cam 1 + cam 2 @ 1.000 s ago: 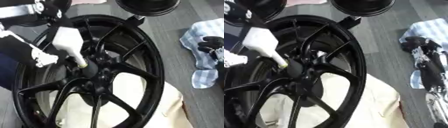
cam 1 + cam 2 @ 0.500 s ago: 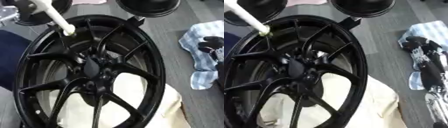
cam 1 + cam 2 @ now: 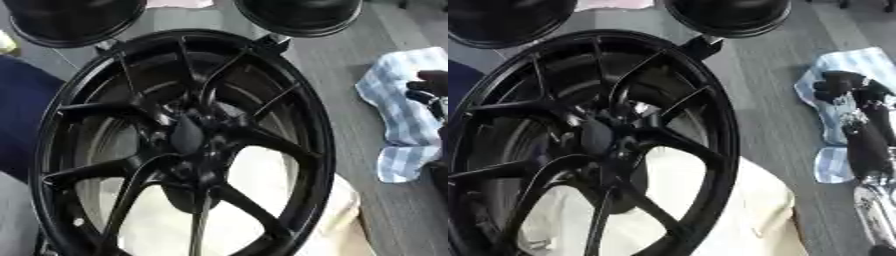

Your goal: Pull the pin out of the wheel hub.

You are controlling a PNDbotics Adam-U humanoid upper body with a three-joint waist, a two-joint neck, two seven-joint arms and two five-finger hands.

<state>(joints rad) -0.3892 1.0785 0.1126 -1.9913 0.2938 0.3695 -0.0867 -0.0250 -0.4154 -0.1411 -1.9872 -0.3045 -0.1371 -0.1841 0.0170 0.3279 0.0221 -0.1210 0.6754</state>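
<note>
The black left hand and pale pin seen a moment ago are gone from the wheel (image 3: 184, 145), so the hub (image 3: 188, 135) looks cleared, while the right hand (image 3: 846, 87) rests curled and empty on the checked cloth (image 3: 398, 115) at right.

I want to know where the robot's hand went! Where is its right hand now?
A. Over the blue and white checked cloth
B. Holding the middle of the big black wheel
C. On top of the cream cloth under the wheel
A: the black right hand shows over the blue and white checked cloth, apart from the wheel.
</note>
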